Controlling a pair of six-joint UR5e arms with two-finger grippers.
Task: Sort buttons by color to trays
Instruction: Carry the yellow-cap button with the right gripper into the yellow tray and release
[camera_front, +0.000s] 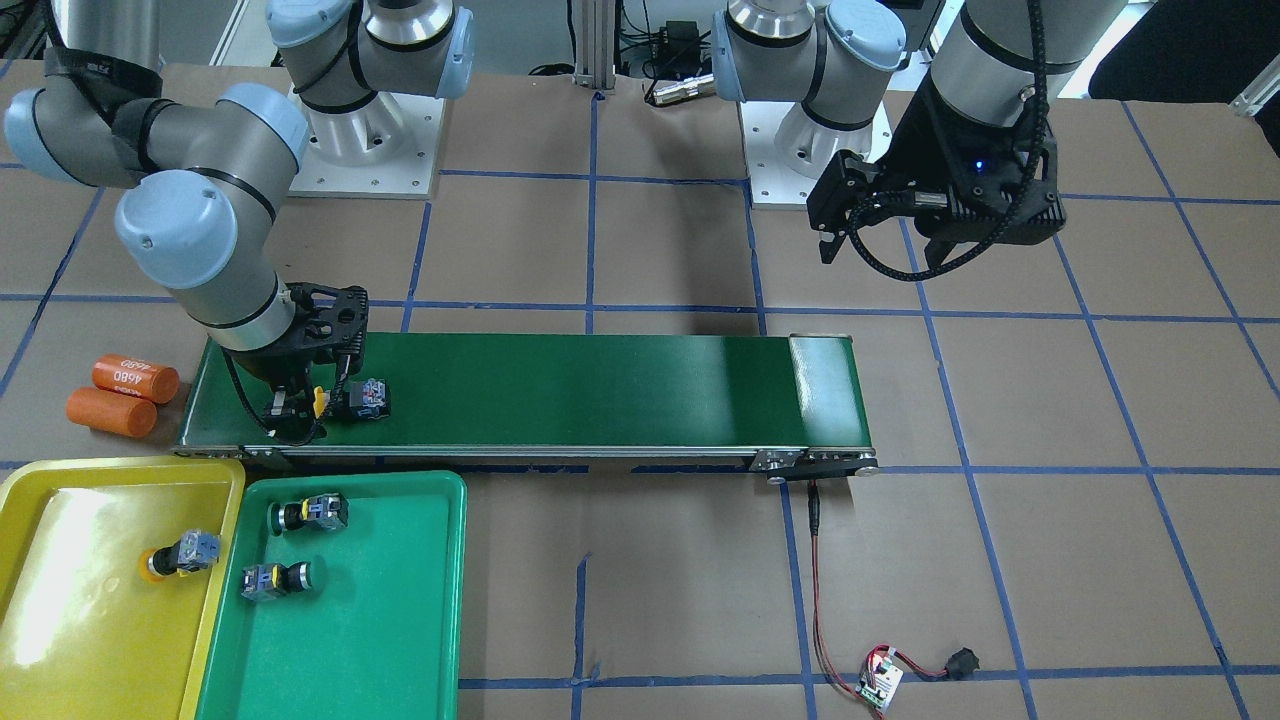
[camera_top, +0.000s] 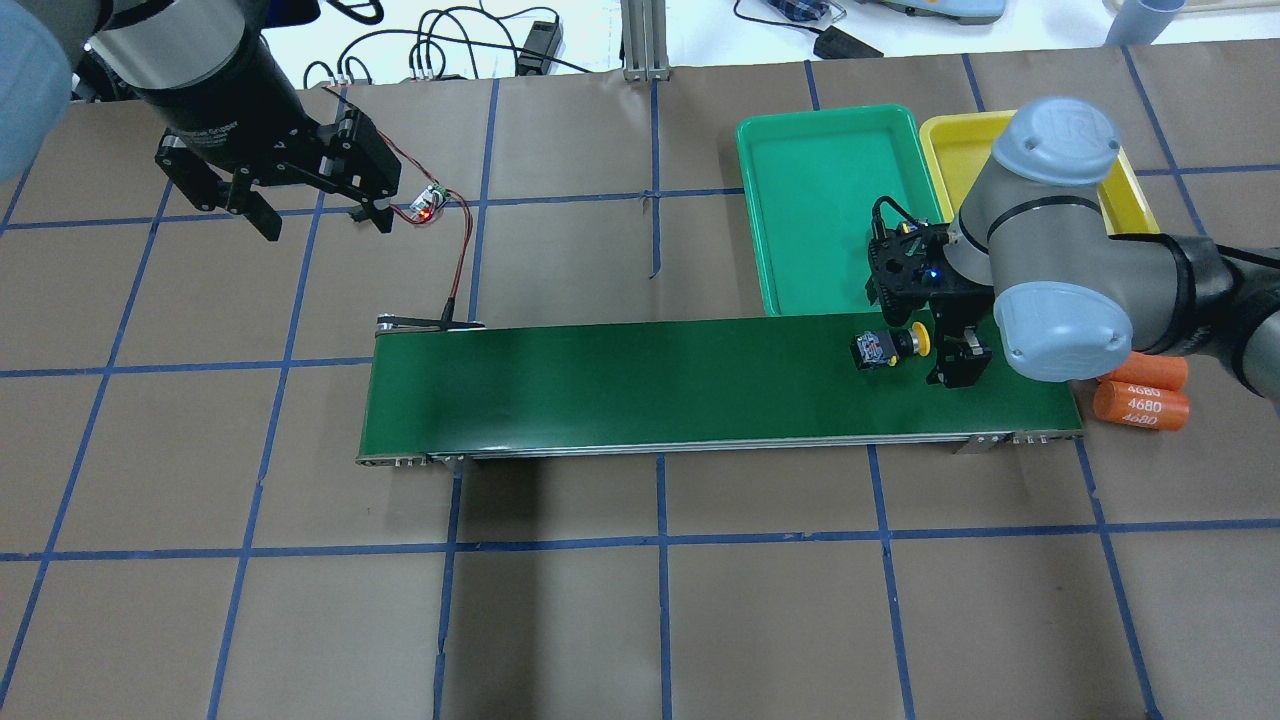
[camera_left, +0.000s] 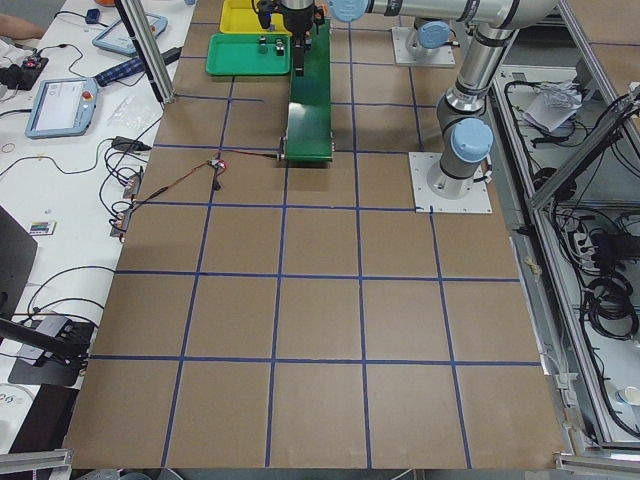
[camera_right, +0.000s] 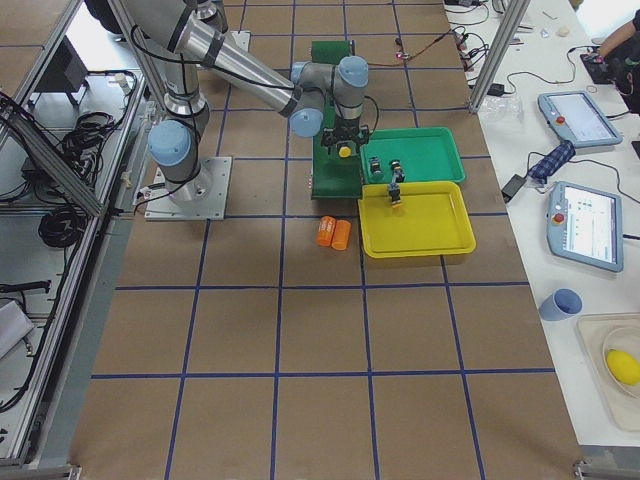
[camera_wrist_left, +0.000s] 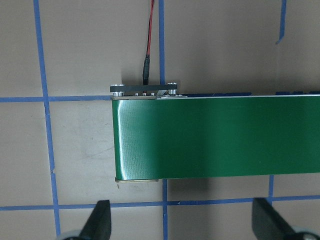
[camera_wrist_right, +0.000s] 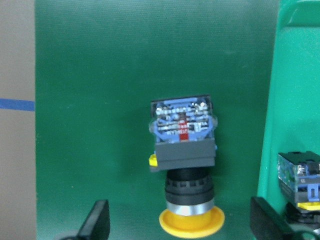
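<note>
My left pincer (camera_top: 325, 222) hangs high over the table by the end of the conveyor belt, spread wide and empty. Further right, a yellow-capped button (camera_top: 885, 347) lies on its side on the conveyor belt (camera_top: 650, 380). Its cap sits between the wide-apart fingers of my right pincer (camera_top: 928, 338), which grips nothing. Beyond, the green tray (camera_top: 810, 200) holds two green buttons (camera_front: 308, 514), and the yellow tray (camera_top: 950, 150) holds one yellow button (camera_front: 185, 553).

Both orange cylinders (camera_top: 1142, 407) are marked "4680".
</note>
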